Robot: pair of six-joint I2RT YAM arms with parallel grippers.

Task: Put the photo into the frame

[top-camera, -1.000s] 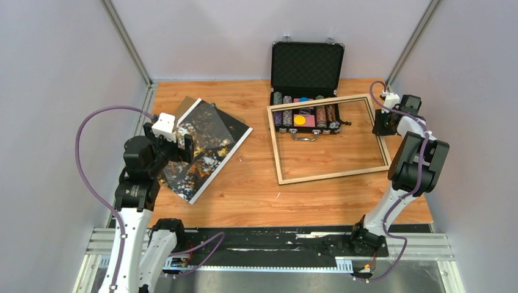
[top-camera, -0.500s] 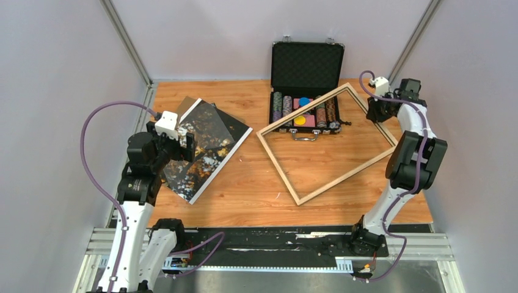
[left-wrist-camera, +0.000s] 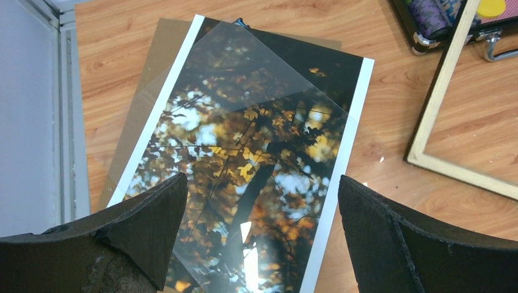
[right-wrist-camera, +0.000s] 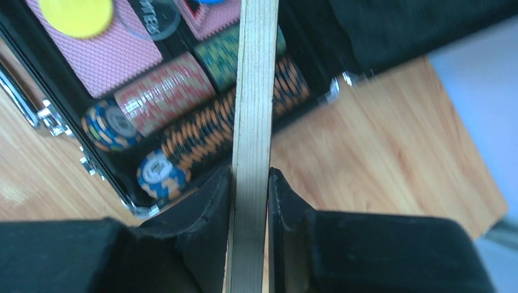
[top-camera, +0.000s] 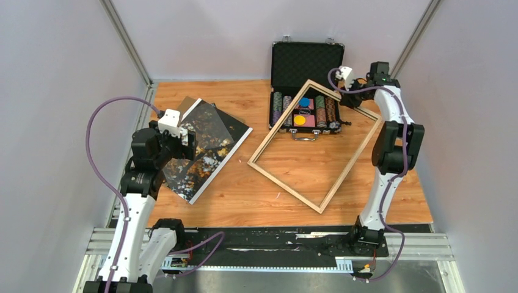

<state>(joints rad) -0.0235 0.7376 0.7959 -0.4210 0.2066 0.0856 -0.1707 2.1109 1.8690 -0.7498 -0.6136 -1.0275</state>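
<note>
The photo (top-camera: 207, 149) of dark autumn trees lies face up at the table's left. A clear glossy sheet (left-wrist-camera: 244, 79) lies skewed over its far end. My left gripper (left-wrist-camera: 262, 189) hovers above the print's near half, open, with nothing between its fingers; in the top view the left gripper (top-camera: 183, 143) is over the print's left edge. The light wood frame (top-camera: 285, 186) stands turned like a diamond, its far corner raised over the chip case. My right gripper (right-wrist-camera: 250, 177) is shut on the frame's far rail (right-wrist-camera: 253, 91); in the top view the right gripper (top-camera: 349, 91) is at the back.
An open black chip case (top-camera: 307, 61) with rows of chips (right-wrist-camera: 171, 91) sits at the back centre, partly under the frame. A brown backing panel (left-wrist-camera: 153, 67) lies beneath the photo. Grey walls and metal posts close in the left, right and back.
My right gripper has swung left toward the back, carrying the frame's rail and turning the frame from square to diagonal over the chip case. The left gripper shifted slightly over the photo.
</note>
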